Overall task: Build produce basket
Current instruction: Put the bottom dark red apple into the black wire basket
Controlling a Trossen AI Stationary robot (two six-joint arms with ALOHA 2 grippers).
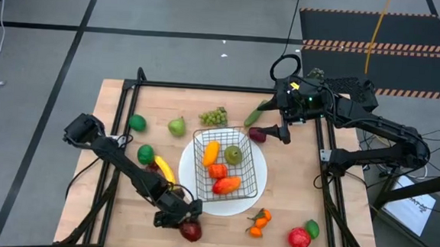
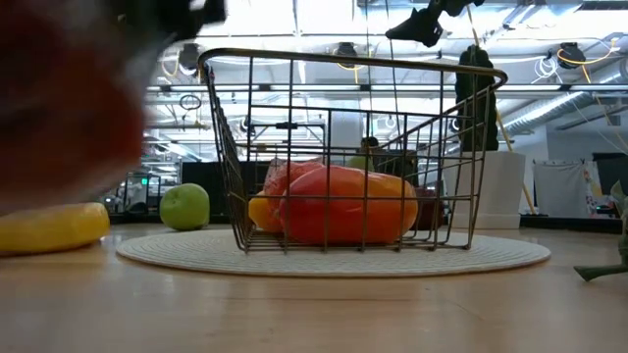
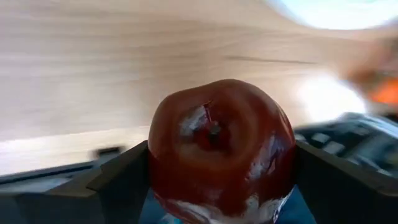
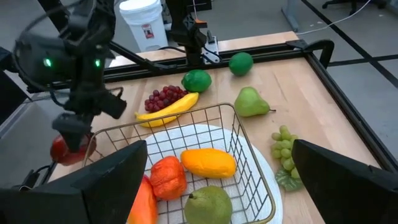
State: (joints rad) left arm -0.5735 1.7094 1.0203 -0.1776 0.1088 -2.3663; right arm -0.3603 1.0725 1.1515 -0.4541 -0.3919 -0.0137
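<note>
A dark red apple (image 3: 217, 146) sits between the fingers of my left gripper (image 1: 189, 223) at the table's near edge, just in front of the white plate (image 1: 234, 207). On that plate stands the wire basket (image 1: 227, 164), holding a yellow-orange pepper (image 1: 211, 151), a green pear (image 1: 234, 155) and two orange-red pieces (image 1: 224, 181). My right gripper (image 1: 280, 133) hangs open above the table's far right part, beside the basket, with nothing between its fingers. My left gripper has the red apple between its two fingers, one finger (image 3: 121, 180) against each side (image 3: 158, 162) of it. The stem dimple (image 3: 211, 129) faces back toward the wrist. The fingers slant down from the table's left. The apple is held clear of the table.
Loose produce lies around the plate: banana (image 1: 164, 168) and two limes (image 1: 137, 122) on the left; a pear (image 1: 177, 126), green grapes (image 1: 213, 117) and a cucumber (image 1: 256, 112) on the far side; small orange pieces (image 1: 259, 222), a tomato (image 1: 299, 238) and a lime (image 1: 312, 229) at the near right.
</note>
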